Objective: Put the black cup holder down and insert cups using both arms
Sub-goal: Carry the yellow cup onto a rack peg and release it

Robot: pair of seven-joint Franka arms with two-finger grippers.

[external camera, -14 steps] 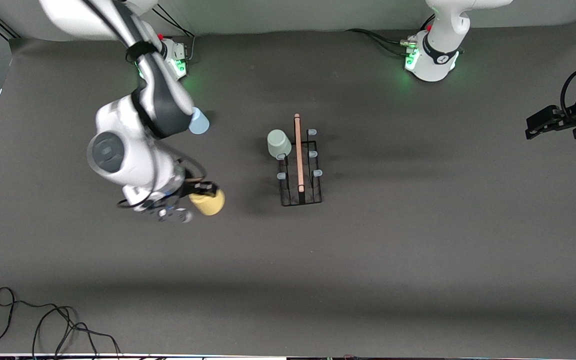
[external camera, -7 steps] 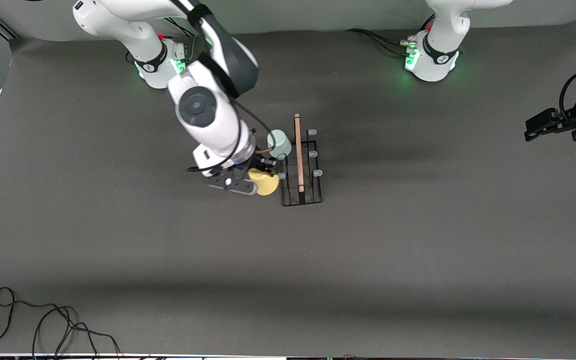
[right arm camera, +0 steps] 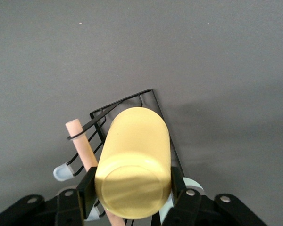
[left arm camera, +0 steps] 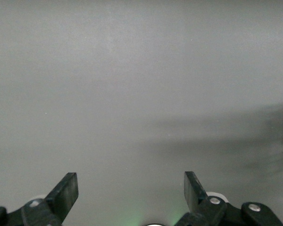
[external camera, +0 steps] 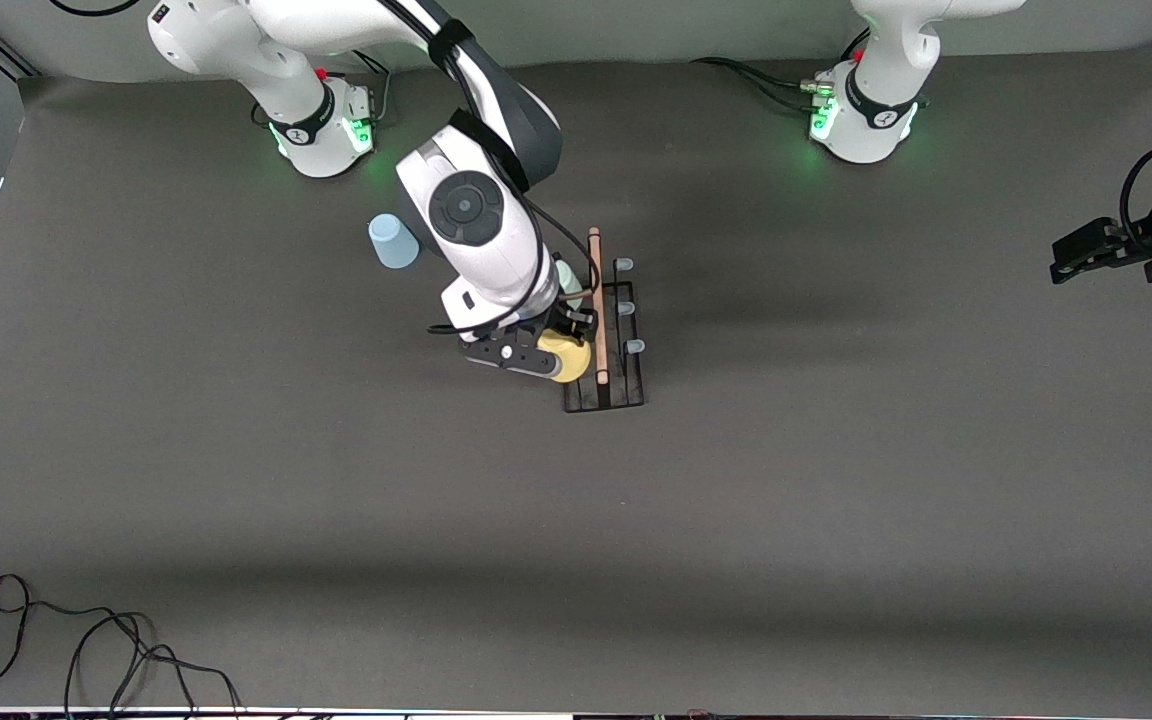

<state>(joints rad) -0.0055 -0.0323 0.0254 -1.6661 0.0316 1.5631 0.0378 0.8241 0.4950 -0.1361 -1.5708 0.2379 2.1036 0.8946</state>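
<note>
The black cup holder (external camera: pixel 604 392) stands mid-table with its wooden rod handle (external camera: pixel 595 262) on top; it also shows in the right wrist view (right arm camera: pixel 150 92). My right gripper (external camera: pixel 558 347) is shut on the yellow cup (external camera: pixel 570 359), held over the holder's prong row toward the right arm's end; the cup (right arm camera: pixel 134 165) sits between the fingers (right arm camera: pixel 86 188). The pale grey-green cup (external camera: pixel 569 279) sits on a prong, mostly hidden by my right arm. The light blue cup (external camera: pixel 393 241) stands on the table toward the right arm's end. My left gripper (left arm camera: pixel 130 181) is open, empty and waits at the left arm's end (external camera: pixel 1076 255).
Pale blue prong caps (external camera: pixel 634 346) stick up on the holder's row toward the left arm's end. A black cable (external camera: pixel 86 650) lies coiled at the table's near corner toward the right arm's end. The arm bases (external camera: pixel 861 125) stand along the farthest edge.
My right arm has carried the yellow cup from the table toward the right arm's end across to over the holder. The light blue cup is uncovered again. The left arm has stayed put.
</note>
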